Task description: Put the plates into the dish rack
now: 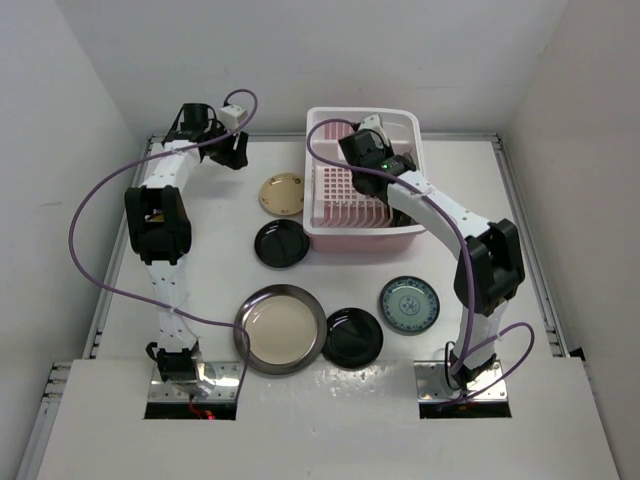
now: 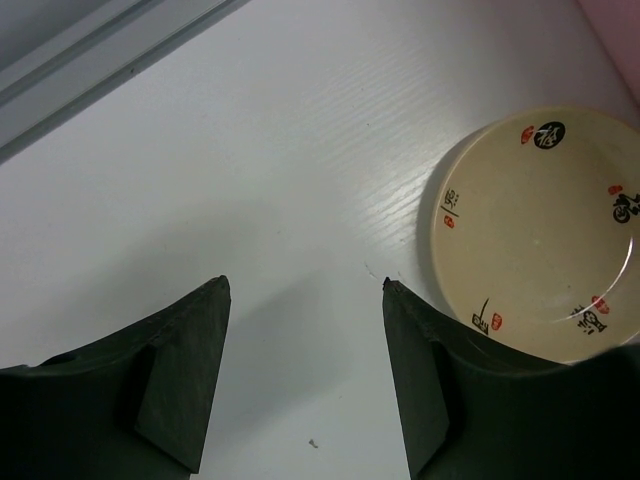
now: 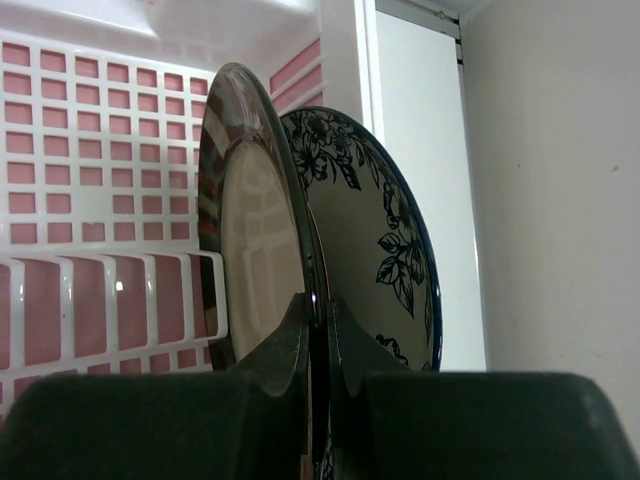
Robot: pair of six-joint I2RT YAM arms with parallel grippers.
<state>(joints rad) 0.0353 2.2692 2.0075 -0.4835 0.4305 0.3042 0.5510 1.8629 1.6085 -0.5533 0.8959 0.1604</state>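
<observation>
The pale pink dish rack (image 1: 335, 190) stands at the back centre. My right gripper (image 1: 380, 165) is inside it, shut on the rim of a black-rimmed silver plate (image 3: 250, 220) held upright on edge. The right gripper (image 3: 320, 300) pinches that rim. A white-and-dark flower-patterned plate (image 3: 375, 230) stands upright just behind it. My left gripper (image 1: 235, 150) is open and empty above the table at the back left; the left gripper (image 2: 305, 285) has bare table between its jaws. A tan plate (image 1: 282, 194) lies flat to its right, also seen in the left wrist view (image 2: 540, 230).
Flat on the table lie a glossy black plate (image 1: 281, 243), a large steel-rimmed cream plate (image 1: 281, 328), a second black plate (image 1: 352, 337) and a teal patterned plate (image 1: 409, 304). The rack's slotted wall (image 3: 80, 150) and ribs are left of the held plate. A table rail (image 2: 90, 70) runs nearby.
</observation>
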